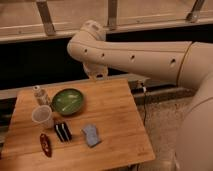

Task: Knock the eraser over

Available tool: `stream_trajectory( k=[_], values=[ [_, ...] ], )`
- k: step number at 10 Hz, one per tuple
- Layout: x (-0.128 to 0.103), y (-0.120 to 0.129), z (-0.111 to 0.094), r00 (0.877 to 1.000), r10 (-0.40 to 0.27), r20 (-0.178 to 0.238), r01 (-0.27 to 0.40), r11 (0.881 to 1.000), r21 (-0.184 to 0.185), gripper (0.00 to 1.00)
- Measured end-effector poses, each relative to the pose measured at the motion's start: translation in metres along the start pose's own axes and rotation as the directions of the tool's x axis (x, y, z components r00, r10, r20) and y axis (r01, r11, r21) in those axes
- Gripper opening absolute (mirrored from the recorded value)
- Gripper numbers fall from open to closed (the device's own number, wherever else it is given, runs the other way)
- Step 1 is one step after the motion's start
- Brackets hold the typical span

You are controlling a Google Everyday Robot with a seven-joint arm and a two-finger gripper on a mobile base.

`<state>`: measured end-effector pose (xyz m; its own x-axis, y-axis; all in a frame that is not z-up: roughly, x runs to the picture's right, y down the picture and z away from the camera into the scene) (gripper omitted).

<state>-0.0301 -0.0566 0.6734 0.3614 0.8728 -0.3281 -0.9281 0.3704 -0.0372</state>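
The eraser [62, 131], a small black block with white stripes, lies on the wooden table [115, 120] near its front left, just right of the clear plastic cup [42, 116]. My big white arm reaches in from the right and bends down at the table's far edge. The gripper [98, 74] hangs there above the far edge, well behind the eraser and to its right, mostly hidden by the arm.
A green bowl [67, 101] sits behind the eraser, with a small bottle [39, 94] to its left. A slim dark red object [46, 145] lies front left. A pale blue pad [91, 135] lies right of the eraser. A railing runs behind the table.
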Motion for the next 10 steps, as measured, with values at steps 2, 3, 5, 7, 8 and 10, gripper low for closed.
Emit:
stream_trajectory(
  k=[2, 3, 5, 7, 8, 10],
  values=[
    [0.0, 0.0, -0.001, 1.0, -0.003, -0.002, 0.003, 1.0, 0.001, 0.06],
    [0.001, 0.0, -0.001, 1.0, -0.018, -0.011, 0.019, 1.0, 0.01, 0.01],
    [0.013, 0.007, 0.0, 0.981, -0.156, -0.117, 0.164, 0.984, 0.067, 0.0],
    [0.048, 0.01, 0.005, 0.925, -0.282, -0.256, 0.307, 0.949, 0.065, 0.0],
    [0.066, 0.023, 0.007, 0.899, -0.313, -0.308, 0.344, 0.937, 0.054, 0.0],
    [0.1, 0.028, 0.017, 0.848, -0.334, -0.411, 0.382, 0.923, 0.038, 0.0]
  ],
)
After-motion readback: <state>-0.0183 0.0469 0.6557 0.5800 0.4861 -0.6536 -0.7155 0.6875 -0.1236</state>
